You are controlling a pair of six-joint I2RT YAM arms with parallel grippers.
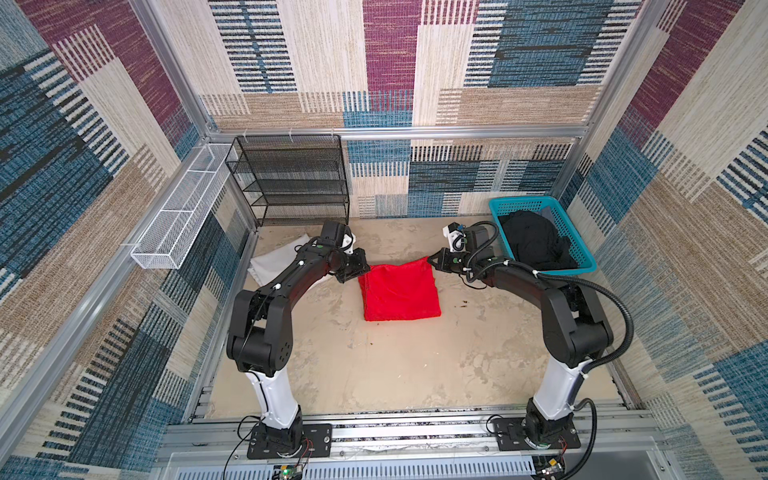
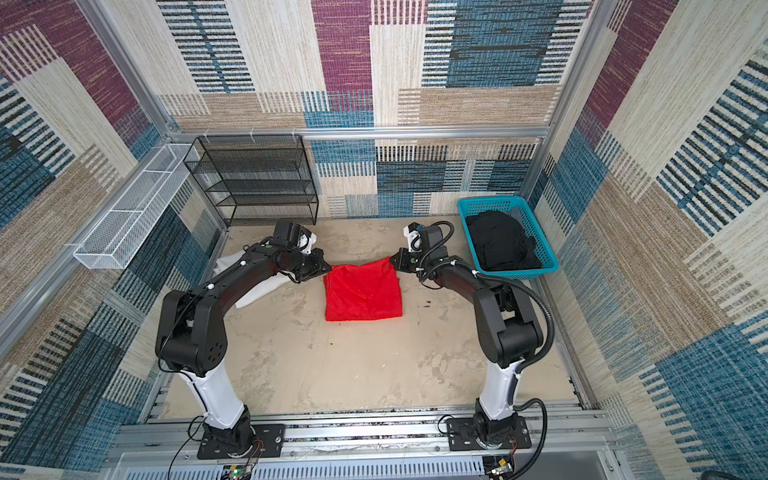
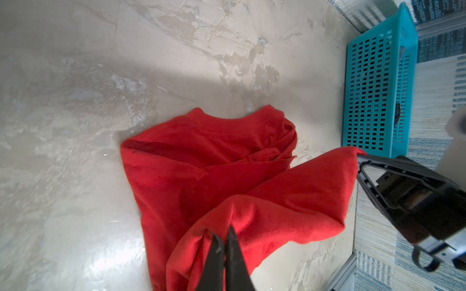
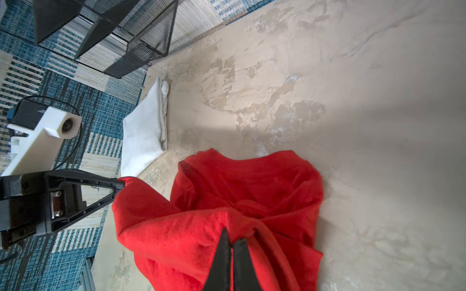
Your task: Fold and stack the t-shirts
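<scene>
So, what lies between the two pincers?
Only the red shirt: its raised edge stretches from the left pincer to the right pincer, both shut on it. The left wrist view shows this best.

bright red t-shirt (image 1: 401,293), white t-shirt (image 4: 145,128), black t-shirt (image 1: 534,241), teal basket (image 1: 523,204), beige mottled table (image 1: 374,365)

Bright, evenly lit scene, with wide-angle bending at the edges.
Wrist views: glare patches on the worktop (image 3: 83,252), near foreground soft.
</scene>
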